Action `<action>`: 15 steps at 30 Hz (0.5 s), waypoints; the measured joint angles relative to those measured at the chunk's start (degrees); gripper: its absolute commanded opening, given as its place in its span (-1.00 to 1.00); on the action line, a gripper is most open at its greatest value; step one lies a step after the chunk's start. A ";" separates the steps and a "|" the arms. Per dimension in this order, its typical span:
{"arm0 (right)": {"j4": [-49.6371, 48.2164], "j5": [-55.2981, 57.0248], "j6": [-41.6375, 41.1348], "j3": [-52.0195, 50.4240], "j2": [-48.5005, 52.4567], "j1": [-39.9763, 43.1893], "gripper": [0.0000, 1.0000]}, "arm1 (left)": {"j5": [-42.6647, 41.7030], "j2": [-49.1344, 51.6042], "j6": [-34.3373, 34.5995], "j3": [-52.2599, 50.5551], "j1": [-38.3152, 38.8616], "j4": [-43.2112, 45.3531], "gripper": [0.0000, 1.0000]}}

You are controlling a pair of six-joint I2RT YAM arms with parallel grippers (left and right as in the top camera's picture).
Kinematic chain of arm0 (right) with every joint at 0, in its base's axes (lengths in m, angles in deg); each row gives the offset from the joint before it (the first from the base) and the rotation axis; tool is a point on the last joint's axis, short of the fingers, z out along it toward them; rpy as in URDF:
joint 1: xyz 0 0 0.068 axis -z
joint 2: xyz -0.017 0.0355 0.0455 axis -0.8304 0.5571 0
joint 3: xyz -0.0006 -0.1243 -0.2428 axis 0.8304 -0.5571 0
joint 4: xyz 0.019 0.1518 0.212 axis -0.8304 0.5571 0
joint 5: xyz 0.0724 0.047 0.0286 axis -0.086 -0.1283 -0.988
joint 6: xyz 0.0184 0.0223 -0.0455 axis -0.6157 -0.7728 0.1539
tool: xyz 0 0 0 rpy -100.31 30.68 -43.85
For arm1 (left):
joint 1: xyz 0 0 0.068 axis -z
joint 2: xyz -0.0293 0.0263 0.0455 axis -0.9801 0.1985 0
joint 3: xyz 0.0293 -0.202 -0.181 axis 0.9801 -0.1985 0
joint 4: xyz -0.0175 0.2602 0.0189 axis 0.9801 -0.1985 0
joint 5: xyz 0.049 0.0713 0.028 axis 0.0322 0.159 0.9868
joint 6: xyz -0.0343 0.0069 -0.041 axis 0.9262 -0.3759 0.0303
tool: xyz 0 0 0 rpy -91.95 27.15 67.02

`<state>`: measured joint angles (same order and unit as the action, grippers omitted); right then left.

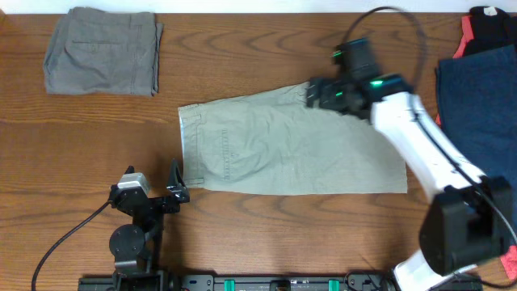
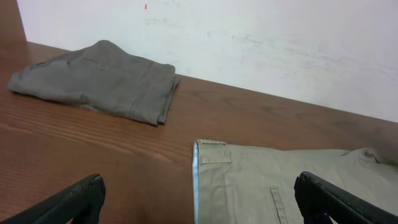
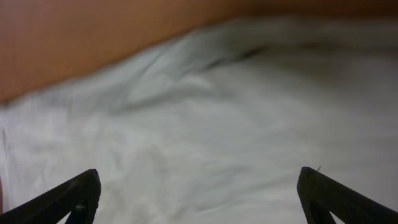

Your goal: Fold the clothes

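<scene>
Pale khaki shorts (image 1: 291, 145) lie flat on the wooden table, waistband at the left. In the left wrist view the waistband edge (image 2: 205, 168) and a pocket show just ahead. My left gripper (image 1: 175, 184) is open and empty, well above the table by the shorts' near-left corner; its fingers (image 2: 199, 202) are clear of the waistband edge. My right gripper (image 1: 311, 93) is open over the far edge of the shorts, near their upper right. The right wrist view shows blurred khaki cloth (image 3: 205, 137) between its spread fingers (image 3: 199, 196), nothing held.
Folded darker grey shorts (image 1: 102, 50) sit at the far left, also in the left wrist view (image 2: 99, 81). A pile of navy (image 1: 485, 105), black and red garments (image 1: 483, 28) lies at the right edge. A white wall stands behind the table.
</scene>
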<state>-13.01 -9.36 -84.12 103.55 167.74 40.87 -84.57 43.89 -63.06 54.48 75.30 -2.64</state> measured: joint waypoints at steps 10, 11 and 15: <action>4.15 8.17 3.82 -0.02 -2.45 19.96 0.98 | 0.00 0.00 0.02 0.00 0.00 0.00 0.96; 4.79 8.76 3.91 -0.02 -2.45 21.40 0.99 | 0.00 0.00 0.00 0.00 0.00 0.00 0.96; 8.22 10.34 4.13 -0.04 -2.45 26.91 0.98 | 0.00 0.00 0.00 0.00 0.00 0.00 0.96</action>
<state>-4.79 0.97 -79.99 103.50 165.30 67.78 -84.57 43.89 -63.06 54.48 75.30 -2.64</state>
